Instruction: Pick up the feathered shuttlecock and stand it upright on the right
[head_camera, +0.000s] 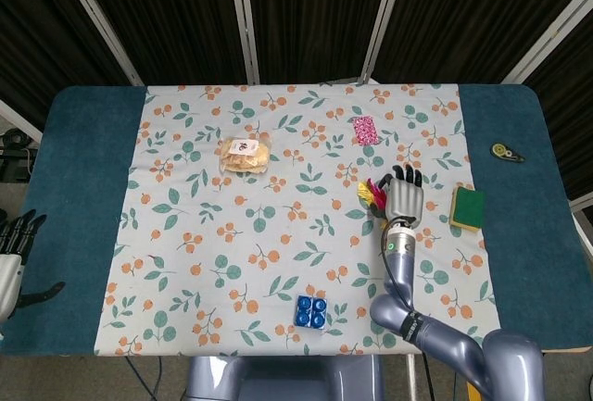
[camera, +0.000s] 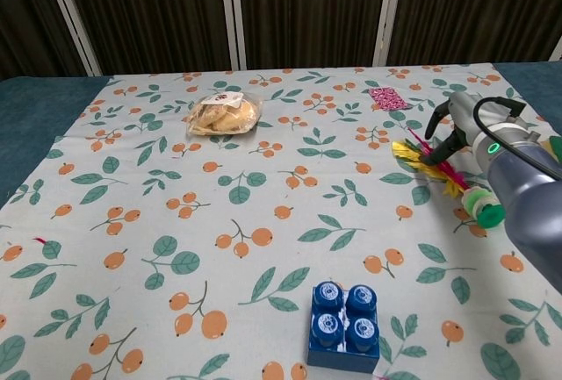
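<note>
Nearest the robot, the blue block sits at the bench front edge. Further back, the feathered shuttlecock lies flat on the cloth, right of centre, not yet lifted. The right hand hovers over its feathers, fingers apart, holding nothing. Grasping, lifting and standing upright all remain. The left hand hovers over the bench's left end, fingers apart.

light: bright, even, overhead | shadows: faint, soft | focus: sharp | backdrop: dark | glare: none
</note>
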`<state>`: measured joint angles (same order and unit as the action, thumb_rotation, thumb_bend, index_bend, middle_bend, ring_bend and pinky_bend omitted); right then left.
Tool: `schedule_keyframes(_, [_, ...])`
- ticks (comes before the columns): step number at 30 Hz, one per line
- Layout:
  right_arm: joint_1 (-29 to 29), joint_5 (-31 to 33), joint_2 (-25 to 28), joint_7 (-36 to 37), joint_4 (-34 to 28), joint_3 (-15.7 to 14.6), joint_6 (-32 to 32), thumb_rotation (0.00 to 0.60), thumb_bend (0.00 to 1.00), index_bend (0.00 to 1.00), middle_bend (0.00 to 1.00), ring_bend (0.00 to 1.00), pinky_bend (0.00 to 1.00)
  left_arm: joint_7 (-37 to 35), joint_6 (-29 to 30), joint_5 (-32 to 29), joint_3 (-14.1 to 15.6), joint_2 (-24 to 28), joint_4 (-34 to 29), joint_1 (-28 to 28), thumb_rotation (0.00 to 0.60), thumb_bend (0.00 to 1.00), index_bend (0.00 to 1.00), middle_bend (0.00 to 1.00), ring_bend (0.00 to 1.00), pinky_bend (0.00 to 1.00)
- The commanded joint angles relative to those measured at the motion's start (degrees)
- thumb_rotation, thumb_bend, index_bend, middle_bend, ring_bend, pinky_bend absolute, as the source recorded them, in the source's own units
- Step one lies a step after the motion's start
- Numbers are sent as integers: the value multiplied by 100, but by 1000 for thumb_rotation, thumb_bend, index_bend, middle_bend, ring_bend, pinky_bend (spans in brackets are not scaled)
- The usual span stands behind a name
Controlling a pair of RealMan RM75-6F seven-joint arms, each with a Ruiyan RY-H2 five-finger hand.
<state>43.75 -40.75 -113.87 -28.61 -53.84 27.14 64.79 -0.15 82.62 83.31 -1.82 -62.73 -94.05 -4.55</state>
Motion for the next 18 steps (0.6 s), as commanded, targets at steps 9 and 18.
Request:
schedule_keyframes(9, [104,-195,-182,308,438,97,-106,600,316,516,192,0,0,-5,-63,-51,-2,12,-33,-17,600,116,0,0,0,0])
schedule_keyframes(18, [74,-230,-223,317,447,125,-108,600,336,533,208,0,0,-13,-87,-75,-1,17,-54,-22,600,115,0,0,0,0])
